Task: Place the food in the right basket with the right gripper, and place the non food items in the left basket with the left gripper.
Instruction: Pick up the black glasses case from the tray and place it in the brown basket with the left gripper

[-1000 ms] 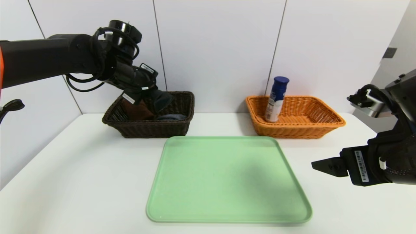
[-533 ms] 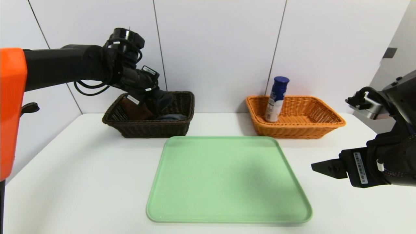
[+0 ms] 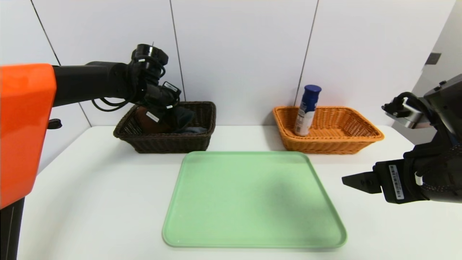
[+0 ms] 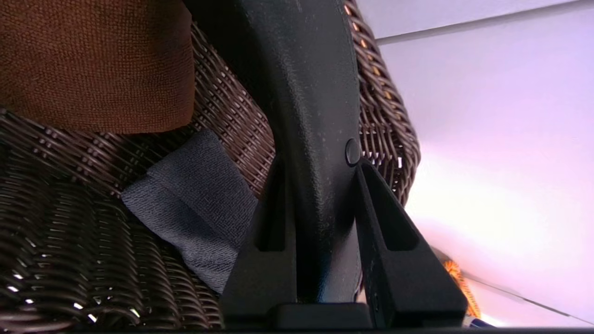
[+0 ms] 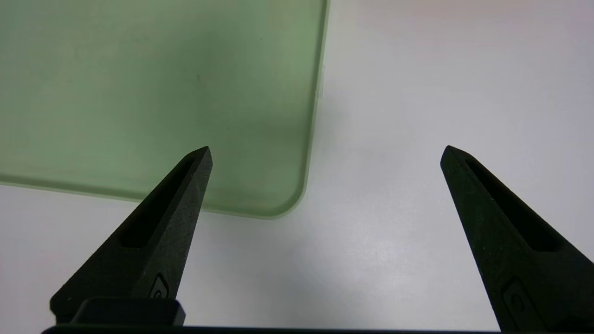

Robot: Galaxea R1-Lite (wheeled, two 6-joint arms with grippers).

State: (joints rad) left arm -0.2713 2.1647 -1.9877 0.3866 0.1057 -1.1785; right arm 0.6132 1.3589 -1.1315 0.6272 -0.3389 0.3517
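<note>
Lowered left claw (image 4: 320, 185) pinches a black item (image 4: 311, 93), clear only up close.

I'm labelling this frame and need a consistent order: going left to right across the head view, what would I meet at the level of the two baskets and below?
Dark brown woven basket → green tray → orange woven basket → right gripper
</note>
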